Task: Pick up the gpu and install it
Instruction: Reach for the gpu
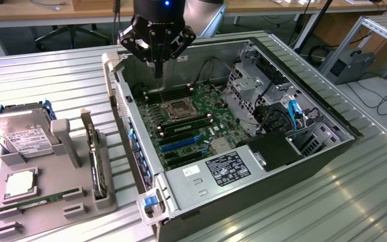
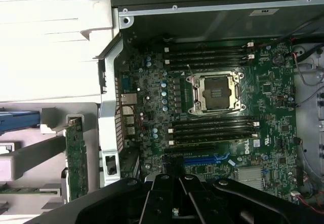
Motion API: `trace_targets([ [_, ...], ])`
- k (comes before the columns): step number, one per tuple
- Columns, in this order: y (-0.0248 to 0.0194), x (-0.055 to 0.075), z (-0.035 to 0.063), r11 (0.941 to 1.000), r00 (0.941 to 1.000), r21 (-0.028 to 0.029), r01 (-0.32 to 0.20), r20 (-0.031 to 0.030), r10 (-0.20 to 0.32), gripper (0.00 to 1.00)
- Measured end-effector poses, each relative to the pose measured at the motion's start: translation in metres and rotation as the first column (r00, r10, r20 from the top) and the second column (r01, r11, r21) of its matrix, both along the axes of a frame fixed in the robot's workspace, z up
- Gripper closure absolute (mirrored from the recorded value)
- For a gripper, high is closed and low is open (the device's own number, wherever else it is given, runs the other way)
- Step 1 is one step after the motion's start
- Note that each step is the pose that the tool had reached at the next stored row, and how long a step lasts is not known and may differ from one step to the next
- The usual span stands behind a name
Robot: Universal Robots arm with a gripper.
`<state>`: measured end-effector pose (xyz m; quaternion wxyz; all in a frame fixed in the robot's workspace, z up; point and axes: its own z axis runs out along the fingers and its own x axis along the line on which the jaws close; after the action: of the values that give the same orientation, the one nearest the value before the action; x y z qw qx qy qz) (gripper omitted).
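The gpu (image 1: 97, 164) stands on its edge in a slot of the grey holder (image 1: 52, 214) at the exterior view's left, outside the computer case; its silver bracket end points away. In the wrist view the gpu (image 2: 76, 153) appears as a narrow green board edge beside the case wall. My gripper (image 1: 158, 70) hangs above the open case, over the motherboard's CPU socket (image 1: 180, 108), well apart from the gpu. Its fingers are shut together with nothing between them. The gripper (image 2: 174, 210) fills the dark lower edge of the wrist view, above the motherboard (image 2: 212, 128).
The open computer case (image 1: 301, 101) lies on a metal table. Blue expansion slots (image 1: 179, 144) sit below the socket. The holder also carries a hard drive with a blue frame (image 1: 18, 133), a CPU (image 1: 20, 184) and a RAM stick (image 1: 28, 204).
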<state>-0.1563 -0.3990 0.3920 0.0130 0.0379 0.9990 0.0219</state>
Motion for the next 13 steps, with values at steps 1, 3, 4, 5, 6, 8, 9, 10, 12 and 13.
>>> trace_targets([
  [1, 0.0000, -0.0004, 0.0000, 1.0000, 1.0000, 0.0000, 0.000, 0.0000, 0.000, 0.89],
  [3, 0.0000, -0.0011, 0.0000, 1.0000, 1.0000, 0.0000, 0.000, 0.0001, 0.000, 0.89],
  [4, 0.0000, -0.0016, 0.0000, 1.0000, 1.0000, 0.0000, 0.000, 0.0001, 0.000, 0.89],
  [5, 0.0000, -0.0020, 0.0000, 1.0000, 1.0000, 0.0000, 0.000, 0.0000, 0.000, 0.89],
  [6, 0.0000, -0.0022, 0.0000, 1.0000, 1.0000, 0.0000, 0.000, 0.0000, 0.000, 0.89],
  [8, 0.0000, -0.0028, 0.0000, 1.0000, 1.0000, -0.0001, 0.000, 0.0000, 0.000, 0.89],
  [9, 0.0000, -0.0030, 0.0000, 1.0000, 1.0000, 0.0000, 0.000, 0.0001, 0.000, 0.89],
  [10, 0.0000, -0.0032, 0.0000, 1.0000, 1.0000, 0.0000, 0.000, 0.0000, 0.000, 0.89],
  [12, 0.0000, -0.0050, -0.0001, 1.0000, 1.0000, -0.0001, 0.000, 0.0001, 0.000, 0.89],
  [13, 0.0000, -0.0051, -0.0001, 1.0000, 1.0000, -0.0001, 0.000, 0.0000, 0.000, 0.89],
])
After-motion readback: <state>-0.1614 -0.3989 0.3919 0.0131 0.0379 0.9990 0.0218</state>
